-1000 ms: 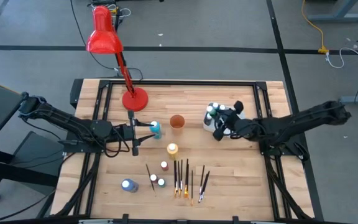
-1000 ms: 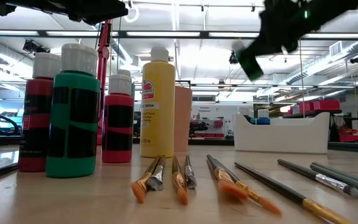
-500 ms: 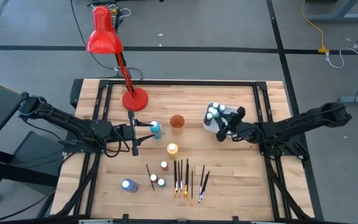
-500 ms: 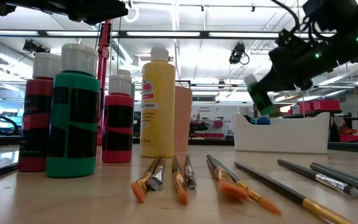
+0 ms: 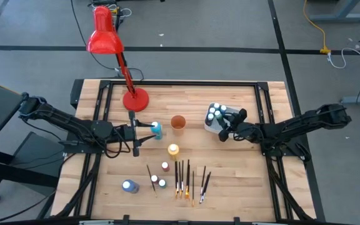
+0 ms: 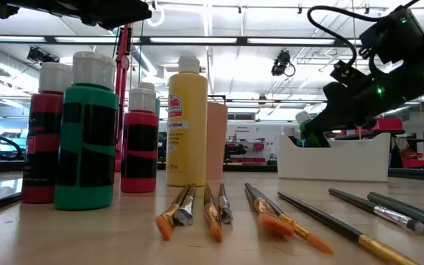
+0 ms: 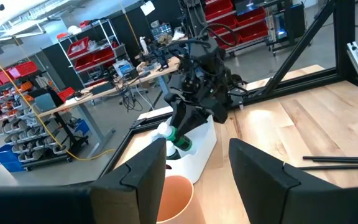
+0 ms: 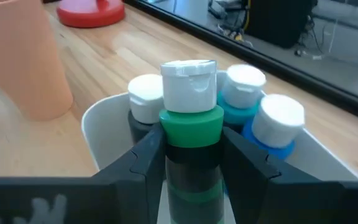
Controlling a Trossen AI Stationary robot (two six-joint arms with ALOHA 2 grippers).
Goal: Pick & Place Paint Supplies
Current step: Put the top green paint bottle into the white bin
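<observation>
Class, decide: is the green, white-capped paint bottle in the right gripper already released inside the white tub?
Not released. The right gripper clamps the green, white-capped paint bottle above the white tub, among bottles already inside.

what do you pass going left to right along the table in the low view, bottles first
Red bottle → green bottle → second red bottle → yellow bottle → orange cup → white tub, with the right gripper lowering a green bottle into it → dark-handled brushes at far right.
</observation>
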